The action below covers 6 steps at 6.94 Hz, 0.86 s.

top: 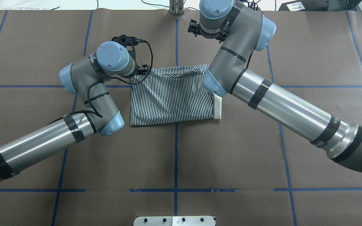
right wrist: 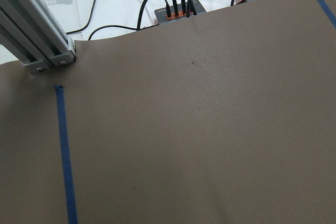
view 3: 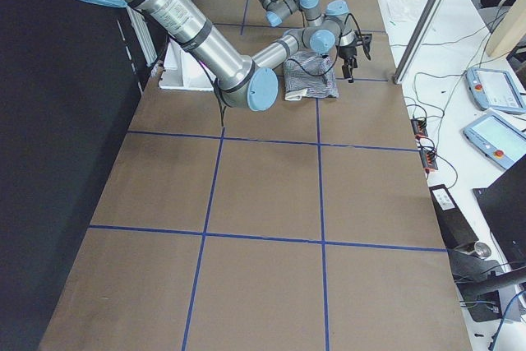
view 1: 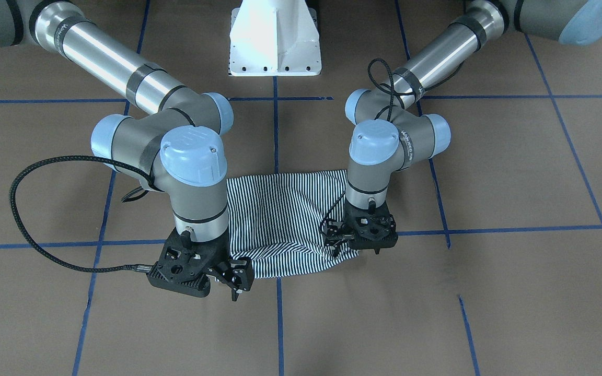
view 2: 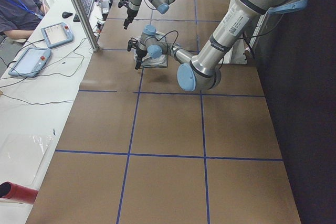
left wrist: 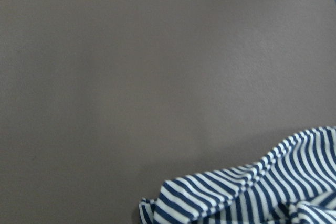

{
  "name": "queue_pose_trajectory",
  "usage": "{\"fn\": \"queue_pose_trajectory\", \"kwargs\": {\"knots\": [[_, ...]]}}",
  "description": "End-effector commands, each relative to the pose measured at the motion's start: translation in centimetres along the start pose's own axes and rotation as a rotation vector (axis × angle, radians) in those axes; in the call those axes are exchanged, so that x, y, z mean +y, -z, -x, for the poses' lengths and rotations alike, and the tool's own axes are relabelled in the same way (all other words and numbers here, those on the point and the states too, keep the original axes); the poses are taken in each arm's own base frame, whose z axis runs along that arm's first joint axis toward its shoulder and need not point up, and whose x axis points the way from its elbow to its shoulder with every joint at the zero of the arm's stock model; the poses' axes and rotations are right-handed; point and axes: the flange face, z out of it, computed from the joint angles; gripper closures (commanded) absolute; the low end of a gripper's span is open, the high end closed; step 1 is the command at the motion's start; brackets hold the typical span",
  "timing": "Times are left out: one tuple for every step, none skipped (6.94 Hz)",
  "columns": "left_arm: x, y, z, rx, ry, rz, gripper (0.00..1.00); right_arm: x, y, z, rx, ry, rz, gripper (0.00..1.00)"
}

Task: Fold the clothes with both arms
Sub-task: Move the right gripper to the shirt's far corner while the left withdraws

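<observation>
1. Found striped polo shirt [top: 168, 100] folded mid-frame on counter [top: 231, 157].
2. Judged it soft, limp; best pinched at corners.
3. Found left end effector [view 1: 333, 235], right end effector [view 1: 235, 280] open and empty.

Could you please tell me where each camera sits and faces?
Front-facing: across the table, facing the robot; left arm, right arm, striped shirt.
Overhead: behind the robot, looking down; same arms and shirt.
Exterior left: table's left end; left arm nearest.
Exterior right: table's right end; right arm nearest.
Left wrist: down at shirt's edge; no body.
Right wrist: toward table's far edge; no body.
</observation>
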Motion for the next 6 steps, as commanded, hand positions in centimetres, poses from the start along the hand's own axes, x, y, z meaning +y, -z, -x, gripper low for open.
{"fn": "queue_pose_trajectory", "kwargs": {"knots": [[-4.3,-1.4,3.8,-0.064,-0.016,-0.021,0.00,0.4,-0.3,-0.2,0.002,0.002,0.004,0.00],[-5.8,-0.6,4.5,-0.053,-0.033,-0.039,0.00,1.0,-0.5,0.0,-0.001,0.004,0.009,0.00],[-8.7,1.4,5.7,0.000,-0.093,-0.048,0.00,1.6,0.8,0.9,-0.026,0.000,0.008,0.00],[-11.1,3.2,7.8,0.071,-0.169,0.003,0.00,3.5,2.6,2.1,-0.054,0.016,0.030,0.00],[-11.4,3.6,9.3,0.107,-0.212,-0.025,0.00,5.6,4.7,3.1,-0.054,0.017,0.068,0.00],[-11.0,3.6,9.9,0.139,-0.223,-0.049,0.00,8.3,5.8,2.1,-0.059,0.036,0.088,0.00]]}}
